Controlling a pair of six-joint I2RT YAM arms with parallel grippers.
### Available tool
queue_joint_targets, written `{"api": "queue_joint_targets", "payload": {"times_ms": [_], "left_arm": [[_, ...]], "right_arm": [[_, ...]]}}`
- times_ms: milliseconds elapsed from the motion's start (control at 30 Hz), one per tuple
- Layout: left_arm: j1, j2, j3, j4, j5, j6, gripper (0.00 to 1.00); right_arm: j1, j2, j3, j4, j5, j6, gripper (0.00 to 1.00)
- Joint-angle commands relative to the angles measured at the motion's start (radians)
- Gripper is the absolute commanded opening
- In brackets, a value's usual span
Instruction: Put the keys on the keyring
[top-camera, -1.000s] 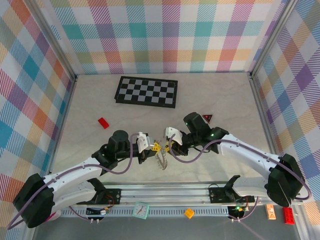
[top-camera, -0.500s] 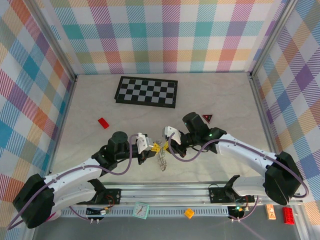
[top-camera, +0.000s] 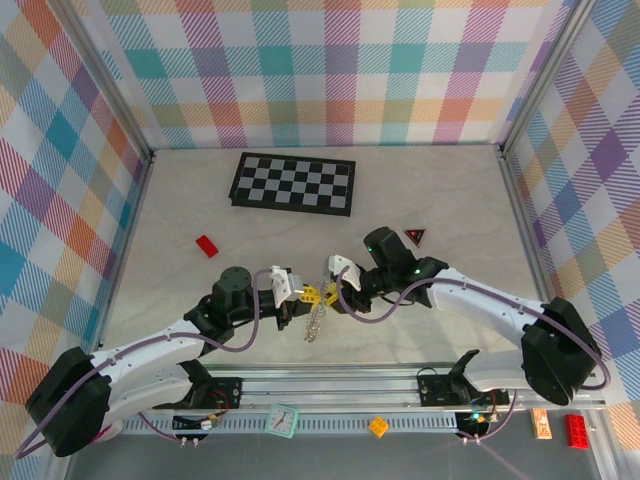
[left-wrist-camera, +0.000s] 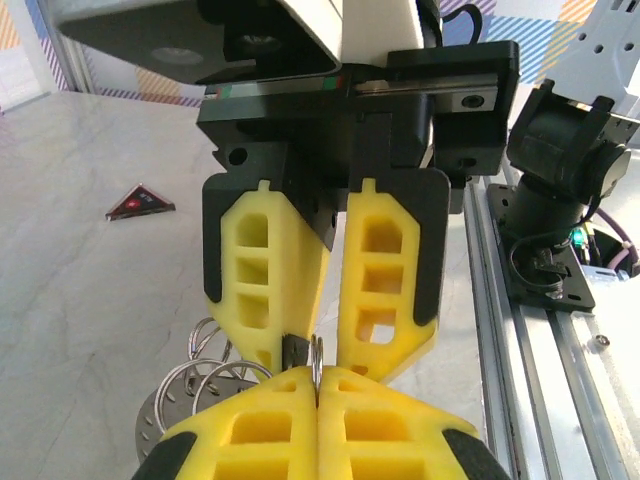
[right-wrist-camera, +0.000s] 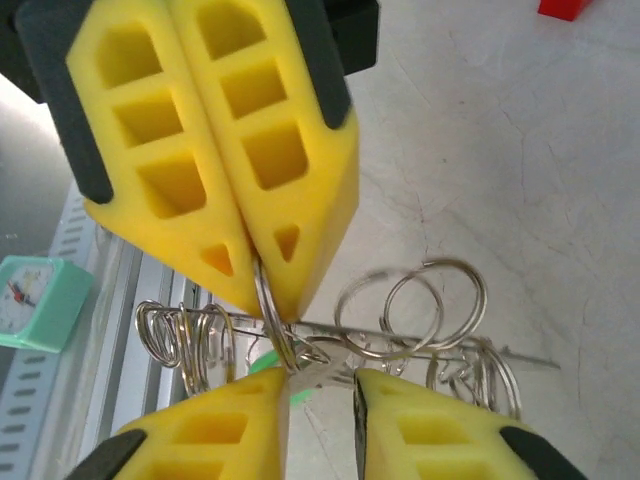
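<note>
The keyring (top-camera: 314, 322) hangs above the table between the two grippers, a flat grey ring fringed with wire loops (right-wrist-camera: 437, 300). My left gripper (top-camera: 303, 294) is shut on one thin wire loop (left-wrist-camera: 317, 358), its yellow fingertips pressed together. The ring's grey disc (left-wrist-camera: 150, 432) shows below left of it. My right gripper (right-wrist-camera: 320, 400) faces it tip to tip with its jaws apart. A silver key (right-wrist-camera: 335, 372) lies across the gap just beyond its fingertips. That key's green head (right-wrist-camera: 262, 362) peeks out behind the pinched loop.
A checkerboard (top-camera: 294, 183) lies at the back. A red brick (top-camera: 207, 245) sits at the left and a red triangle (top-camera: 415, 235) at the right. A mint clock (top-camera: 283, 420) and small bricks rest on the front rail (top-camera: 330, 385).
Both grippers have hardly moved, staying tip to tip. The hanging keyring has swung a little to the left.
</note>
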Motion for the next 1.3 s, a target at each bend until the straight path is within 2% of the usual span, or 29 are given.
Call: {"api": "queue_joint_targets", "payload": {"times_ms": [0,167,600,700,867,1033,1267], "left_arm": [[-0.002,-0.022,-0.013,0.118,0.023,-0.016,0.00],[-0.003,-0.017,-0.029,0.182,0.006,-0.052,0.00],[-0.002,0.047,-0.051,0.359,-0.036,-0.151,0.00],[-0.002,0.061,-0.052,0.382,-0.043,-0.162,0.00],[-0.002,0.066,-0.054,0.391,-0.037,-0.166,0.00],[-0.003,0.054,-0.056,0.377,-0.038,-0.163,0.00],[-0.003,0.053,-0.053,0.374,-0.039,-0.163,0.00]], "right_arm": [[-0.012,-0.057,-0.039,0.040,-0.014,0.015,0.28],[-0.011,-0.063,-0.073,0.080,-0.034,0.046,0.32],[0.017,-0.044,-0.189,0.362,-0.026,0.161,0.38],[0.028,-0.050,-0.208,0.411,0.003,0.174,0.39],[0.044,-0.093,-0.252,0.482,0.128,0.168,0.38],[0.051,-0.142,-0.274,0.497,0.205,0.139,0.37],[0.063,-0.152,-0.279,0.524,0.221,0.135,0.38]]}}
